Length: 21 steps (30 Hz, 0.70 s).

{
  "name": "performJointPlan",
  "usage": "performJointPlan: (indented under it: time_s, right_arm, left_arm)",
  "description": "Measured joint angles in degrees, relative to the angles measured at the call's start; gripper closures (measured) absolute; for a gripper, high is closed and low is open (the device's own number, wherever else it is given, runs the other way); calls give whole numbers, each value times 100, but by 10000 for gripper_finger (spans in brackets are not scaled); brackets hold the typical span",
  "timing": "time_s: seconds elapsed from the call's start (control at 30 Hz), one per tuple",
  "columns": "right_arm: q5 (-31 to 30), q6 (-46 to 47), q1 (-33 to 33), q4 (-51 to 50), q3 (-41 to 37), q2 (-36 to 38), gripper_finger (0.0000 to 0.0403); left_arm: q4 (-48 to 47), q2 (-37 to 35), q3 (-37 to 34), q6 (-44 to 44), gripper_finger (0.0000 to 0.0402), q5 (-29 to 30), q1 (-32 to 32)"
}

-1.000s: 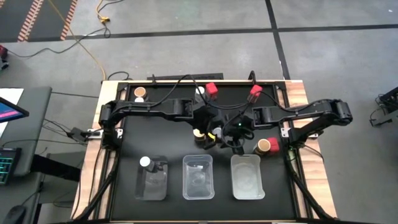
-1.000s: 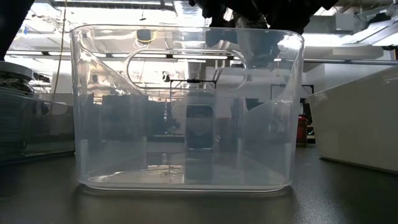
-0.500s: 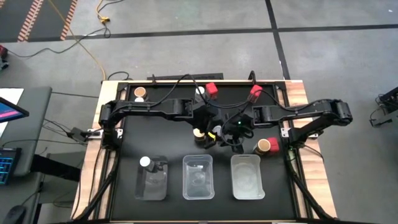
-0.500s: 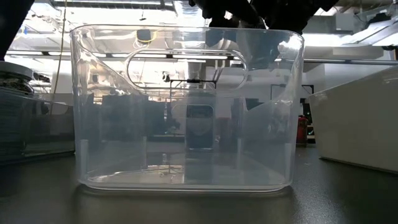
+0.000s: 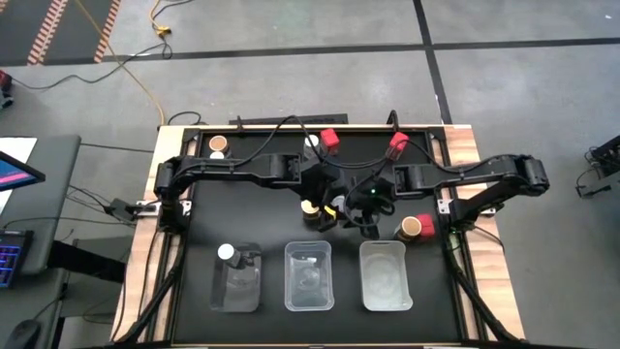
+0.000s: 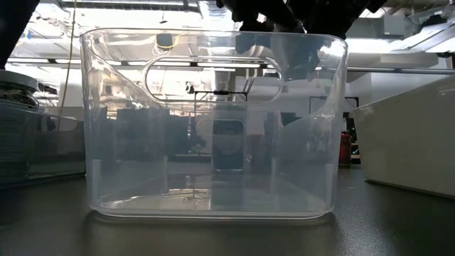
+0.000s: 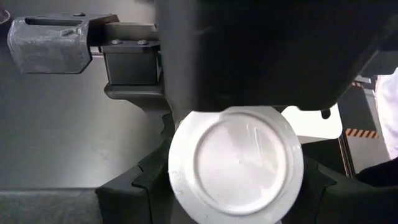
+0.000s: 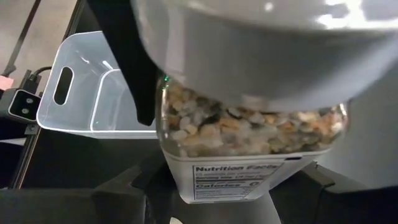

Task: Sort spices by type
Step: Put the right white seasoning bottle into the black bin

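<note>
Spice jar (image 8: pixel 249 155) clamped by left gripper (image 5: pixel 325 206), right gripper's (image 5: pixel 366 225) grip unclear, black tabletop (image 5: pixel 262 218), grey floor.

Both dark arms reach in from opposite sides of the tabletop and meet near its middle, elbows out toward the edges and wrists almost touching. The left gripper (image 5: pixel 323 209) has its fingers (image 7: pixel 134 186) closed around a round white-capped jar (image 7: pixel 236 163). The right gripper (image 5: pixel 369 225) sits just beside it, its fingers either side of a clear jar (image 8: pixel 249 152).
</note>
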<state>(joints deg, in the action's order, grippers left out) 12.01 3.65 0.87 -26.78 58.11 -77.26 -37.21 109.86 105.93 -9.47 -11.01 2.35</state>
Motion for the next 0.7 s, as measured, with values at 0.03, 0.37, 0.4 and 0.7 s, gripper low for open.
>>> performJointPlan:
  time_s: [0.03, 0.37, 0.4, 0.7]
  right_arm:
    - [0, 1, 7, -3, 0, 1, 160]
    - [-7, 20, 79, -161, 4, 22, 158]
    - [-4, 21, 84, -184, 5, 23, 158]
    - [4, 94, 155, -298, 7, 23, 100]
  left_arm:
    - [2, 0, -2, 11, 197, 31, 0]
    - [3, 0, -4, 42, 197, 110, 47]
    - [12, 2, -5, 43, 198, 119, 50]
    - [52, 2, -5, 65, 198, 143, 50]
